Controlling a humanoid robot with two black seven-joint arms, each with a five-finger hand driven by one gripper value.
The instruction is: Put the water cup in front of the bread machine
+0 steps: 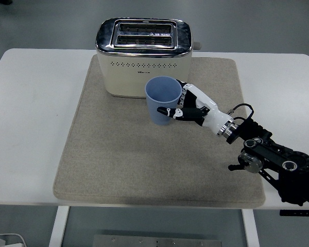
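A light blue water cup (161, 100) is held upright in front of the cream and chrome toaster (142, 57), overlapping the right part of its front face in the picture. My right hand (188, 106) is wrapped around the cup's right side, shut on it. The cup's base hangs just above the mat. The right arm (270, 159) comes in from the lower right. The left arm is out of sight.
A grey felt mat (118, 154) covers the middle of the white table (31, 113), with the toaster at its far edge. The toaster's lever knob (196, 45) sticks out on its right side.
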